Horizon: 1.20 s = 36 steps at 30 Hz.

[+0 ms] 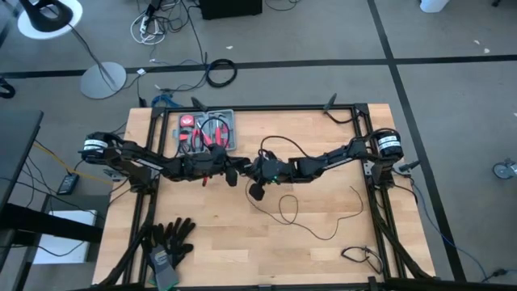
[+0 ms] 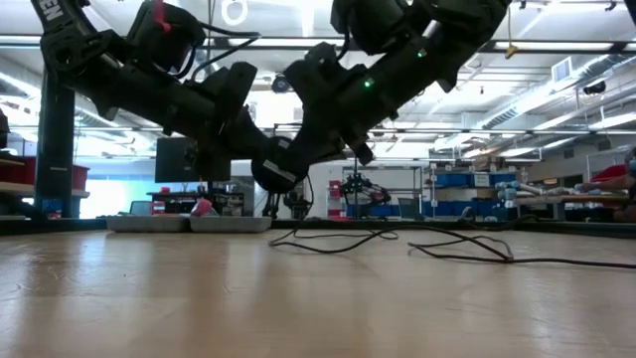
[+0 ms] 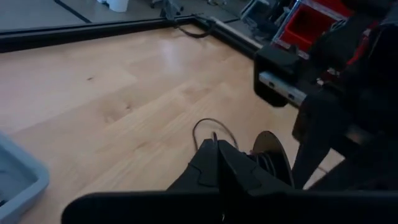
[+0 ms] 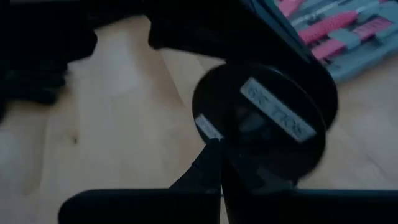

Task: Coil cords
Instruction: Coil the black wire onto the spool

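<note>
The cords are one thin black wire ending in a round black puck (image 4: 267, 118). The puck (image 1: 257, 191) hangs clear of the table in the low view (image 2: 275, 176), under both grippers, which meet over the table's middle. My left gripper (image 3: 217, 152) is shut, with a small wire loop (image 3: 211, 124) rising from its tips and the puck (image 3: 273, 158) just beside it. My right gripper (image 4: 214, 152) is shut at the puck's rim. The rest of the wire (image 1: 311, 218) lies in loose loops on the table toward the right. My left gripper pinches the thin wire (image 3: 214, 135) between its two fingertips, close to the puck. A short slack loop stands out beyond the tips. My right gripper meets the puck's rim (image 4: 208, 130) with its fingertips, slanting down from the table's right. Its own fingers hide the pinch itself. The puck is lifted clear of the table.
A grey tray (image 1: 229, 117) with red-handled tools stands at the table's far edge, left of centre. Black gloves (image 1: 171, 238) lie near the front left corner. A small separate cable (image 1: 361, 255) lies at the front right. Bare wood shows in the front middle.
</note>
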### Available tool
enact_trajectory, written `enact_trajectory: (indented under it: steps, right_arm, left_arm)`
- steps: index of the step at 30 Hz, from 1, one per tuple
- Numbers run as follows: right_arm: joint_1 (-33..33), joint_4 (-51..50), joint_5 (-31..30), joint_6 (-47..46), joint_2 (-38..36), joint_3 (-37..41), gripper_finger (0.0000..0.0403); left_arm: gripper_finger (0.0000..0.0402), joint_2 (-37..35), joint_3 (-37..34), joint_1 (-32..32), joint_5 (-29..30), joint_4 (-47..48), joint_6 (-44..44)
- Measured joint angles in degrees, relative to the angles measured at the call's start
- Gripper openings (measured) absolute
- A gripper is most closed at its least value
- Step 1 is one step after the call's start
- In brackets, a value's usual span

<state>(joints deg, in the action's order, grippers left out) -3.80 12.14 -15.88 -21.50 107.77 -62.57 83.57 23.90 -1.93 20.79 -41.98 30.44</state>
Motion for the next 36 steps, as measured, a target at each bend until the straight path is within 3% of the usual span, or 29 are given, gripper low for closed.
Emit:
enact_trajectory:
  steps: [4, 10, 15, 18, 21, 24, 27, 30, 36]
  right_arm:
    - [0.2, -5.0, -1.7, 0.1, -1.9, 0.0, 0.0000]
    - [-2.1, -24.4, -10.5, -2.0, -10.9, 0.5, 0.0000]
    - [-6.4, -26.0, -17.4, -8.3, -21.5, 10.2, 0.0000]
    - [-9.9, -15.8, -21.3, -13.6, -26.9, 20.3, 0.0000]
    - [-12.5, 7.1, -22.0, -16.3, -26.9, 31.7, 0.0000]
    - [-13.0, 34.6, -22.0, -17.8, -19.9, 39.1, 0.0003]
    - [-12.2, 53.2, -22.1, -16.7, -10.5, 40.5, 0.0007]
    - [-10.8, 61.4, -22.1, -11.6, -2.8, 37.1, 0.0006]
    - [-8.2, 61.8, -22.0, 2.3, 5.6, 28.1, 0.0010]
  left_arm:
    - [0.0000, 0.0, 0.0, 0.0, 2.1, 3.1, -0.1]
    - [0.0000, 0.0, -0.4, 0.0, 2.4, 4.2, -0.1]
    - [0.0000, 0.0, -0.6, 0.1, 2.8, 3.8, -0.2]
    - [0.0000, 0.0, -0.7, 0.5, 3.0, 2.2, -0.7]
    - [0.0000, -0.4, -0.7, 1.0, 3.6, 1.0, -2.5]
    - [0.0000, -2.1, -0.7, 1.1, 4.6, 0.4, -3.7]
    - [0.0000, -4.3, -0.7, 1.1, 5.1, 0.4, -4.9]
    - [0.0000, -7.0, -0.7, 1.1, 5.1, 0.2, -6.3]
    - [0.0000, -9.7, -0.7, 1.1, 5.1, 0.7, -7.6]
